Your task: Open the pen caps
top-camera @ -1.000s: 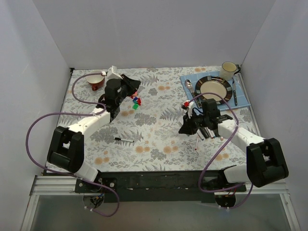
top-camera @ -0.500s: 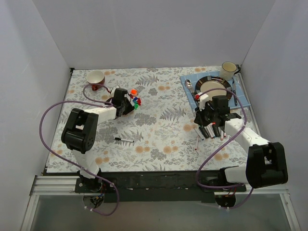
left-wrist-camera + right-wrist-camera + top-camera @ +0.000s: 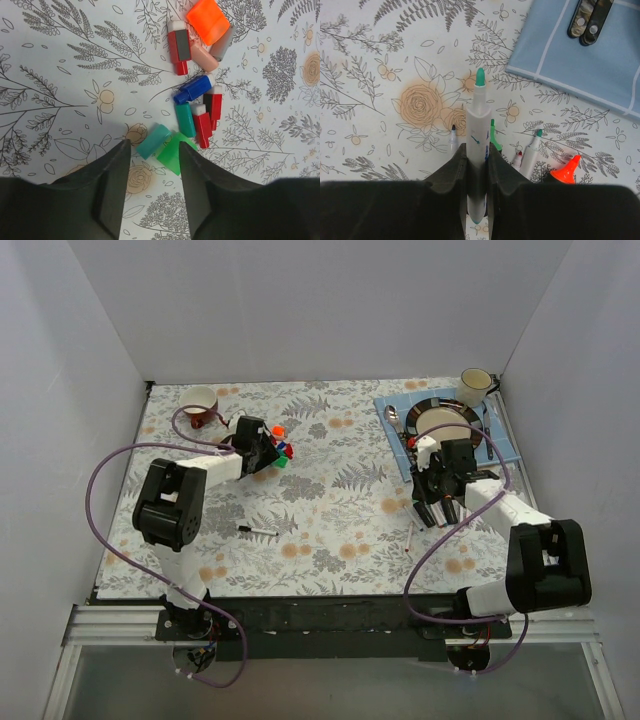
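Several loose pen caps (image 3: 192, 89) in orange, red, blue, teal and green lie heaped on the floral cloth. My left gripper (image 3: 153, 146) stands open just short of the heap. A teal cap (image 3: 154, 141) and a green cap (image 3: 175, 152) lie at its tips, and nothing is between the jaws. In the top view this gripper (image 3: 262, 452) sits at the back left beside the caps (image 3: 282, 450). My right gripper (image 3: 477, 155) is shut on a white-barrelled pen (image 3: 478, 115) with a bare teal tip. It hovers over several uncapped pens (image 3: 532, 147), one with an orange tip (image 3: 566, 171).
A red mug (image 3: 200, 405) stands at the back left. A blue placemat (image 3: 500, 445) at the back right carries a plate (image 3: 445, 422), spoon (image 3: 394, 418), knife (image 3: 488, 430) and cream mug (image 3: 475, 386). One lone pen (image 3: 258, 531) lies on the cloth in the middle-left.
My left gripper came down to the cap heap and has opened, with a teal cap lying at its tips. My right gripper moved back and right, over the loose pens, with its pen in it.
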Controlling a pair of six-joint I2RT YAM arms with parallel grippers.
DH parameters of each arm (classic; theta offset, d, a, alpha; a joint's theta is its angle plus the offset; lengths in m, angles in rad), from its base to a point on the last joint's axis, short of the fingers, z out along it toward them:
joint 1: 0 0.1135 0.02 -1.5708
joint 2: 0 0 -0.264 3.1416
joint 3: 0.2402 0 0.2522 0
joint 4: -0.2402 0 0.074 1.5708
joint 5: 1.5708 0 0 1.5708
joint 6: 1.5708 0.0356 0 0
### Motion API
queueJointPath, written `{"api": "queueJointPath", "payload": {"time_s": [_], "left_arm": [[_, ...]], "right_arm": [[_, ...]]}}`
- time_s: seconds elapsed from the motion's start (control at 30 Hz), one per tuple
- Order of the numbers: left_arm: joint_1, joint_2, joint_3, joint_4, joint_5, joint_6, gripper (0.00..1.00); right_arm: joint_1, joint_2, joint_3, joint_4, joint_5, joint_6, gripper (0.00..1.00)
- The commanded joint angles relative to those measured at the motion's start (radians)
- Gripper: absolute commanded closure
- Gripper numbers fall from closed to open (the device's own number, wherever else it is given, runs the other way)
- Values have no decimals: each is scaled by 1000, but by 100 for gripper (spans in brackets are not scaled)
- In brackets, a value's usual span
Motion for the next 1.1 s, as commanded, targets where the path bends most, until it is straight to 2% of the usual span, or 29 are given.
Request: {"api": "queueJointPath", "payload": {"time_s": [0.0,0.1,0.17,0.37,0.53,0.6,0.73,0.87,0.9,1.0,1.03,1.07], "left_arm": [[13,-37,24,-8,-31,9,54],[13,-75,23,-10,-31,20,49],[13,-122,15,-11,-22,24,42],[13,-324,-60,24,108,38,29],[13,-493,-175,28,209,0,21],[15,-579,-242,22,234,-23,17],[15,-733,-391,-16,277,-94,16],[15,-883,-506,-135,214,-227,16],[13,-906,-529,-201,193,-302,16],[12,-983,-529,-350,105,-408,38],[12,-991,-510,-381,95,-459,57],[9,-989,-496,-419,81,-485,68]], "right_arm": [[-21,46,56,-27,46,-27,98],[-30,77,67,-49,67,-39,95],[-40,86,76,-61,67,-46,92],[-67,91,79,-103,52,-66,68],[-81,77,79,-115,32,-72,57],[-83,67,84,-126,20,-81,56],[-83,16,88,-153,-51,-137,55],[-83,-79,76,-169,-174,-207,53],[-83,-90,71,-166,-206,-214,53],[-83,-105,65,-164,-223,-222,52],[-83,-104,67,-164,-223,-224,52],[-83,-96,71,-169,-223,-224,52]]}}
